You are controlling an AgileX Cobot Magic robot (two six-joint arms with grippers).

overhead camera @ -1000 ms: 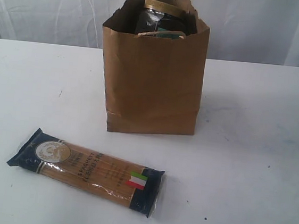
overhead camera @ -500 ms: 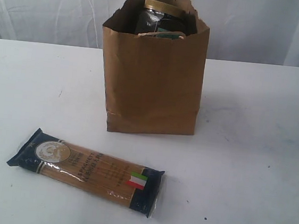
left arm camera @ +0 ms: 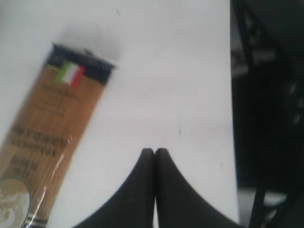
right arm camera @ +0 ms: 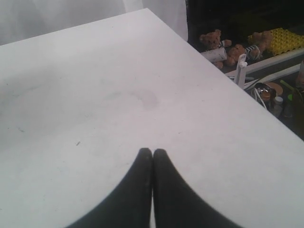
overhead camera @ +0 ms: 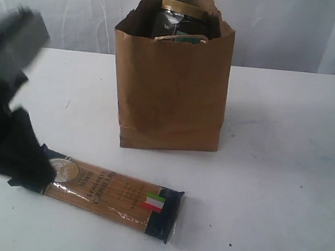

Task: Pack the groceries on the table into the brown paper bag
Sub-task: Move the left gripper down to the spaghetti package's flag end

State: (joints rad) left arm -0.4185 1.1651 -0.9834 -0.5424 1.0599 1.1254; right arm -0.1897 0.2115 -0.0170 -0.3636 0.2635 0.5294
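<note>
One item left out on bench (overhead camera: 282, 173): navy spaghetti packet (overhead camera: 109, 198), flat, in front of brown paper bag (overhead camera: 170, 102), apart from it. Bag upright, already holds jar w/ tan lid (overhead camera: 181, 10) plus sth else, too hidden to ID. Pinched tight & empty: left hand (left arm camera: 155, 153), near packet's medallion end, blurred in ext. view. Likewise pinched, empty: right hand (right arm camera: 152, 153), over bare bench. Prob. nearly done; packet not yet gripped.

Bag (overhead camera: 168, 89) stands mid-surface (overhead camera: 282, 173), twd the back, w/ jar (overhead camera: 180, 14) inside. Spaghetti packet (overhead camera: 109, 197) lies flat in front, left of centre. Left pincer (left arm camera: 155, 152) by packet's left end.
</note>
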